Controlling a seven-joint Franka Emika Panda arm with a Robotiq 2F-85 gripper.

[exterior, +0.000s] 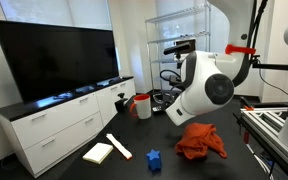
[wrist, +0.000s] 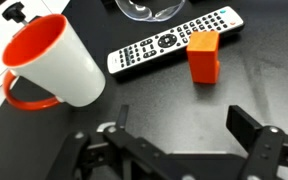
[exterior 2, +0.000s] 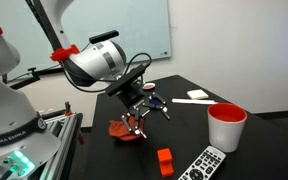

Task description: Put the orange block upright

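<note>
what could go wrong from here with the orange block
1. The orange block stands close beside the remote. A finger of the open gripper coming down around the block could strike or shove the remote.
2. The block looks narrow, so an off-centre touch may well topple it.
3. In an exterior view the gripper hangs just above the red cloth, which might snag as the arm moves.

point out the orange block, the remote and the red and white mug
orange rectangular block point(wrist: 204, 60), wrist view, front face
silver remote control point(wrist: 167, 41), wrist view, keypad
white mug with red inside point(wrist: 62, 72), wrist view, outer wall
</note>
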